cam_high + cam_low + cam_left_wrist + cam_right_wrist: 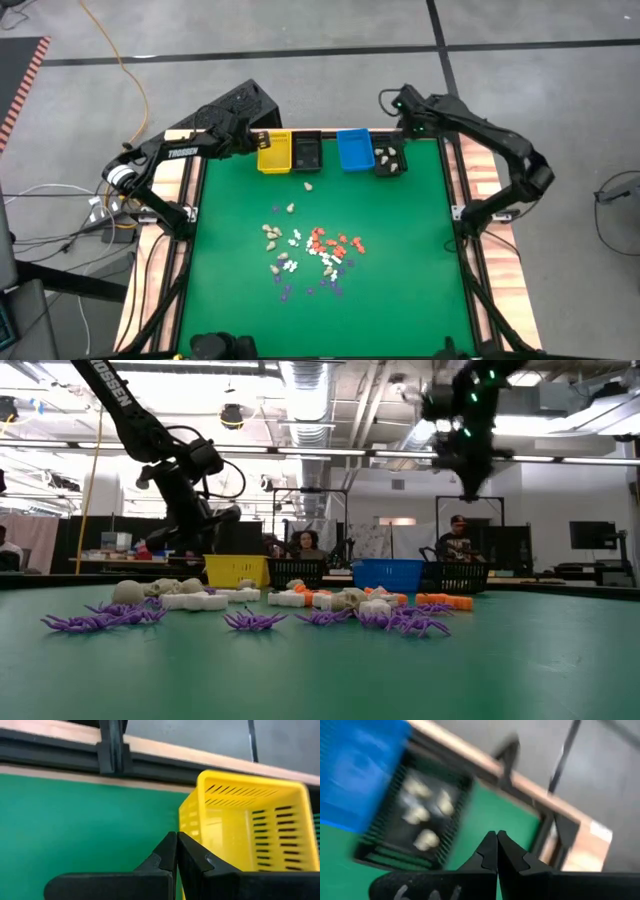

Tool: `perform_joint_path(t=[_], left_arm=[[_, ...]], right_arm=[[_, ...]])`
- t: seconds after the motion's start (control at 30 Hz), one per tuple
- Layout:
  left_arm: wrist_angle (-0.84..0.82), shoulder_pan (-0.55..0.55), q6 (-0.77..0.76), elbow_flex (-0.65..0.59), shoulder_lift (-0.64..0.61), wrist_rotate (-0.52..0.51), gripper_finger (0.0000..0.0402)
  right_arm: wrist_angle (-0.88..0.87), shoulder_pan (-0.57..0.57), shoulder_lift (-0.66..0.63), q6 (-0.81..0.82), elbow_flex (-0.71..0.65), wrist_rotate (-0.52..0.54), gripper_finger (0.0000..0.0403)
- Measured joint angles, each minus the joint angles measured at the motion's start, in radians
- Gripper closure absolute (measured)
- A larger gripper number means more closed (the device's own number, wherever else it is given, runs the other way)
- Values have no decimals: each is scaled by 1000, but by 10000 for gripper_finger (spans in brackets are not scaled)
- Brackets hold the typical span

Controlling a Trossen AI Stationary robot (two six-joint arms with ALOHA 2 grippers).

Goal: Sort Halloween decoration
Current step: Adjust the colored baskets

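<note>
Mostly the Halloween decoration (312, 250) sits mid-table, four cream pieces (425, 810) in the right black bin (390, 160) — the high view shows them clearly. Four bins total; left gripper (176, 851) and right gripper (496, 849) fingers pinched together, empty.

A green-covered worktop (400, 290) with pale wooden side rails carries everything. Along its far edge stand four small slotted plastic bins in a row: a yellow bin (274, 152), a black bin (306, 152) touching it, a blue bin (355, 149) just beside that, and a second black bin (389, 158) at the right end, holding several cream-beige pieces (388, 155). Near the middle of the green surface lies a loose scatter of tiny Halloween decoration pieces: cream-beige ones (271, 233) toward the left, with one (308, 185) apart nearer the bins, white ones (286, 266), orange-red ones (335, 241) toward the right, and purple spider-like ones (330, 287) nearest the front edge.
</note>
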Motion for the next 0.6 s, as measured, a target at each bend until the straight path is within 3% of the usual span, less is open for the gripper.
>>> perform_joint_path(t=[0.2,0.6], left_arm=[[-20,0,4,0,0,2,402],[-18,0,4,0,0,32,401]], right_arm=[[-39,-27,-2,40,-134,1,383],[-27,118,-2,179,-317,-18,383]])
